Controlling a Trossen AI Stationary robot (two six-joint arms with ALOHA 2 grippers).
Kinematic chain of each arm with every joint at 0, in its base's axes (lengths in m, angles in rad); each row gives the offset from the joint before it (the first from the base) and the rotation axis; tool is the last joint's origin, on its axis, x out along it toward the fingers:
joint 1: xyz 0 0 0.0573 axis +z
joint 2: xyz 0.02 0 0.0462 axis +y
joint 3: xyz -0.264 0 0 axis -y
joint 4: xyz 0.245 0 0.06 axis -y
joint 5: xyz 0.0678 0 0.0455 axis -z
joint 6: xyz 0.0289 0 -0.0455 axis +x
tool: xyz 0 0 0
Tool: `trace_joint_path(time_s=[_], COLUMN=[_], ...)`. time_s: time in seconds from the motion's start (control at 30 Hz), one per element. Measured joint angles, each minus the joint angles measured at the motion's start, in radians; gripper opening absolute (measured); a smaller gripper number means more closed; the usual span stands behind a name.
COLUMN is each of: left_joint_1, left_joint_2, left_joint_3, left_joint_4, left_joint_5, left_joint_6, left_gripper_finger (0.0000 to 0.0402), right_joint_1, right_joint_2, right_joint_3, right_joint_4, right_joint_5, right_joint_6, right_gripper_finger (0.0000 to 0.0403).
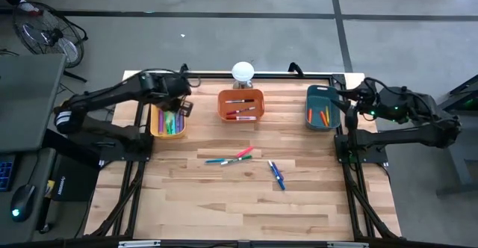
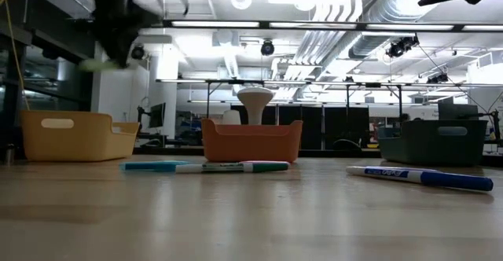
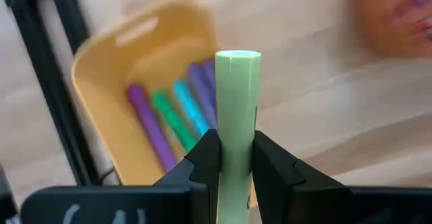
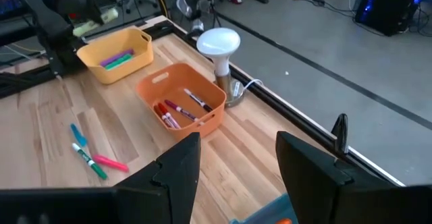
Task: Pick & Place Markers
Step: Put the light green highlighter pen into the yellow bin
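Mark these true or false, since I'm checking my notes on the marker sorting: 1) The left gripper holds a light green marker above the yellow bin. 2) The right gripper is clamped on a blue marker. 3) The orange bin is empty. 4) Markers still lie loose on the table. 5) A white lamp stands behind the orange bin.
1) True: the left gripper grips a light green marker over the yellow bin.
2) False: the right gripper is open and empty, above the teal bin.
3) False: the orange bin holds several markers.
4) True: a blue marker and others lie on the table.
5) True: the white lamp stands there.
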Motion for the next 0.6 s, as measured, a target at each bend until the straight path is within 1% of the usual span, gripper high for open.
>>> trace_joint_path(time_s=[0.1, 0.2, 0.37, 0.5, 0.6], left_joint_1=[0.056, 0.106, 0.176, 0.203, 0.213], left_joint_2=[-0.027, -0.023, -0.021, -0.025, -0.023], left_joint_3=[-0.086, -0.171, -0.269, -0.311, -0.329], left_joint_4=[0.039, 0.056, 0.169, 0.229, 0.237], left_joint_5=[0.047, 0.075, 0.133, 0.144, 0.147], left_joint_6=[-0.025, -0.043, -0.024, -0.024, -0.024], left_gripper_finger=[0.0056, 0.0056, 0.0056, 0.0056, 0.0056], right_joint_1=[0.000, 0.000, 0.000, 0.000, 0.000], right_joint_2=[0.005, 0.006, 0.006, 0.006, 0.006], right_joint_3=[0.000, 0.000, 0.000, 0.000, 0.000], right_joint_4=[0.000, 0.000, 0.000, 0.000, 0.000], right_joint_5=[0.000, 0.000, -0.001, -0.005, -0.011], right_joint_6=[-0.001, -0.001, -0.001, 0.000, 0.001], right_gripper_finger=[0.0183, 0.0183, 0.0183, 0.0183, 0.0183])
